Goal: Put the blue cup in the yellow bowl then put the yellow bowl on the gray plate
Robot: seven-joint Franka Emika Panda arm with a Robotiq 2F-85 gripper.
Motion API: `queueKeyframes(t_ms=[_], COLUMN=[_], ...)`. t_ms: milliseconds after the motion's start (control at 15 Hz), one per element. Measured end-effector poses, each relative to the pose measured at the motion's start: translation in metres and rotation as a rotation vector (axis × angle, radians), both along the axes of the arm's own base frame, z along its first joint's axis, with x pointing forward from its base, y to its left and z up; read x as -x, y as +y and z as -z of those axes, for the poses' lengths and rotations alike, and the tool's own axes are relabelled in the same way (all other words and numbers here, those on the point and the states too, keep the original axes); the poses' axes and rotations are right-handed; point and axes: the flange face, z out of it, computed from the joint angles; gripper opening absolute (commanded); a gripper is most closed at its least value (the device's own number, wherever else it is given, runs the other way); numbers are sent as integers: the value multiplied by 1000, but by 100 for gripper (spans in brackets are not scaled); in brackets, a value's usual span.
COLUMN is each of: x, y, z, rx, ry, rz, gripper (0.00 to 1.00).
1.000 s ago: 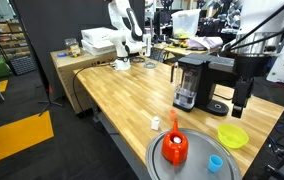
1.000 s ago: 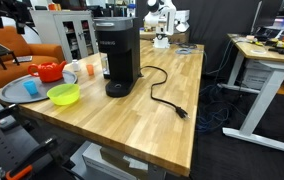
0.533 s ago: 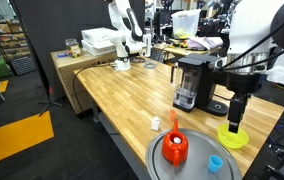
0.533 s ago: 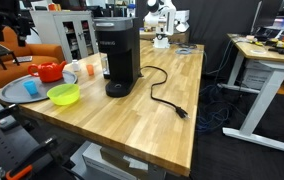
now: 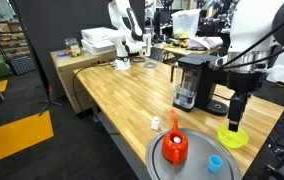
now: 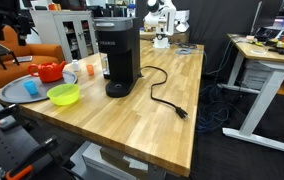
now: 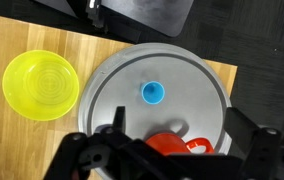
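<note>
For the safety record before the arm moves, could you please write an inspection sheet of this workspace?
Surface: wooden table, no spills seen.
Job's things: blue cup stands on the gray plate; yellow bowl is empty, beside the plate.
Clutter: red kettle-like object on the plate; small white cylinder; black coffee machine.
Gripper: gripper open, holding nothing.
Cables: black power cord lies loose on the table.
Surroundings: cluttered desks behind.
</note>
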Motion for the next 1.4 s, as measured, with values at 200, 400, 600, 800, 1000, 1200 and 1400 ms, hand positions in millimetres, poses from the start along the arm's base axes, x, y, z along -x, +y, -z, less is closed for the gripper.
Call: queueKeyframes(t_ms=[200,400,600,800,1000,1200,1400], x=[4,16,28,31,31,31,31], y=[3,14,30,39,40,40,41], z=[7,26,41,52,66,72,72], rx=[45,66,49,24,19,16,15], ry=[-15,-11,-1,6,21,29,28], rz=[5,14,1,17,31,40,41], gripper=[100,100,100,100,100,100,100])
